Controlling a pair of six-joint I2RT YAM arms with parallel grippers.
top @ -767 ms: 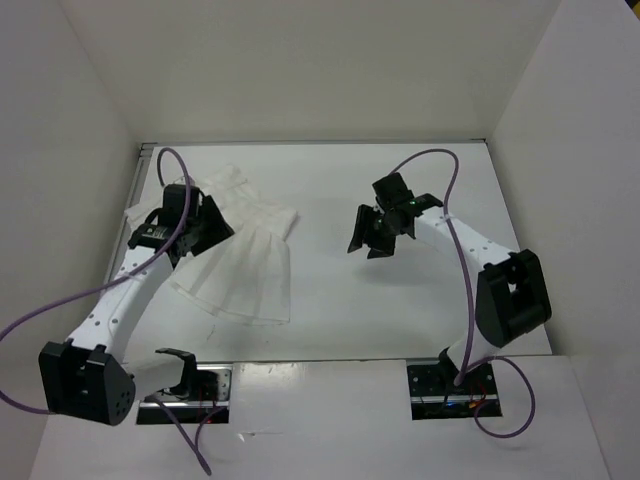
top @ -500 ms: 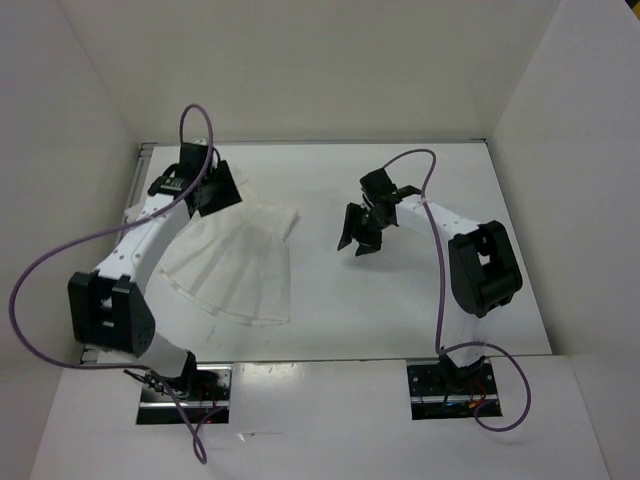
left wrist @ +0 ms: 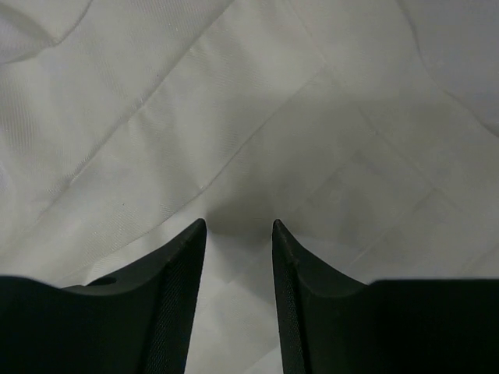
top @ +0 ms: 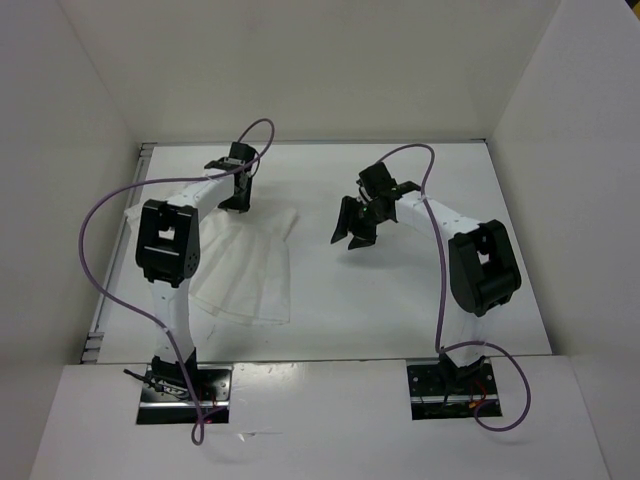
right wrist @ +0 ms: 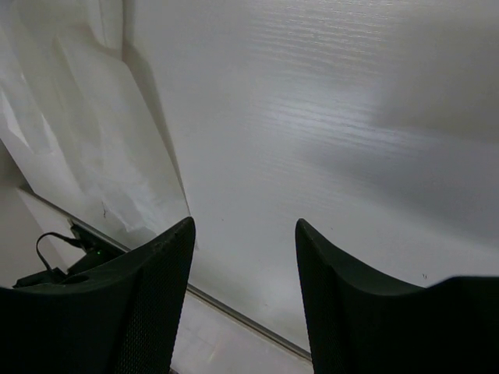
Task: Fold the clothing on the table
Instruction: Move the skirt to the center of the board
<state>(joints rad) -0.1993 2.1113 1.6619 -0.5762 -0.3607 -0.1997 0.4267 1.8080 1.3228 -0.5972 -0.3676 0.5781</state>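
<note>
Pre-grasp stage, I'd say, no fold yet. Small white thin pleated garment (top: 250, 270) lies flat on L half of glossy white table (top: 400, 300). Its long axis runs far-to-near, w/ narrow top toward far wall and hem toward arm bases. L gripper (left wrist: 234, 226) hovers over the fabric, parted, empty. R gripper (right wrist: 243, 222) is parted and empty over bare table. Next: L gripper alone needs to pinch the top.

- The white clothing (left wrist: 257, 117) fills the whole view, its thin fabric crossed by straight creases and folds that mostly run diagonally.
- The left end effector (left wrist: 238, 226) points down at the cloth from the bottom edge.
- Its two dark fingers (left wrist: 175, 304) stand apart with nothing gripped; only fabric shows through the gap.
- A soft shadow lies on the cloth just beyond the fingertips.
</note>
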